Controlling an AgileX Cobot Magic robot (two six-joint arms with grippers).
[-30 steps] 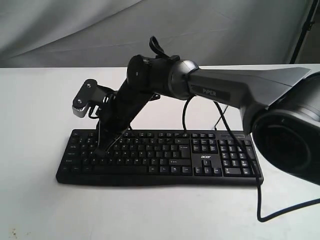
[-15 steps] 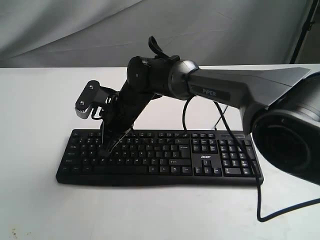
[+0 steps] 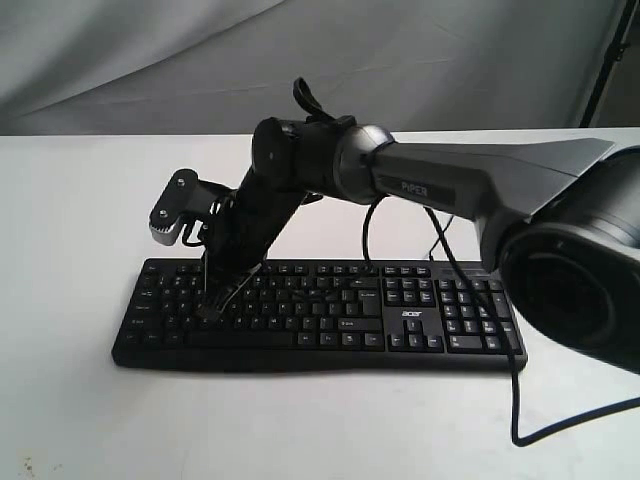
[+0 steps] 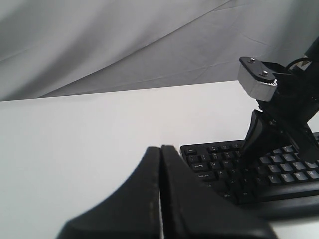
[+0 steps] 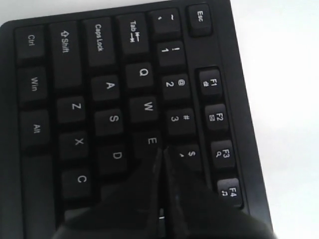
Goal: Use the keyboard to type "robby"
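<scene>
Keyboard (image 3: 320, 310) — black, full-size w/ num pad, lies flat on the white table (image 3: 80, 200) directly under the right gripper (image 5: 162, 152). Its left end is beneath the tips; the num pad is well away, toward the arm's base. A grey cloth backdrop (image 3: 150, 60) hangs beyond the far table edge.

The right arm (image 3: 450, 185) reaches in over the keyboard from the num-pad side and hides part of the upper mid rows in the exterior view. A thin black cable (image 3: 517, 400) drops past the num-pad end and curls onto the table in front. A grey wrist cam (image 3: 172, 205) juts out just above the gripper, over the keyboard's far-left corner.

Bare white table shows beyond the Esc/Ctrl edge beside the gripper, and also along the front edge.

Right gripper: fingers pressed together, only a thin seam between them, gripping nothing. The tip points down at the E / 4 key area. Can't tell whether it touches a key.

Left gripper (image 4: 160, 148) — also closed on itself, nothing in it, sitting off the keyboard's left end and apart from it.
</scene>
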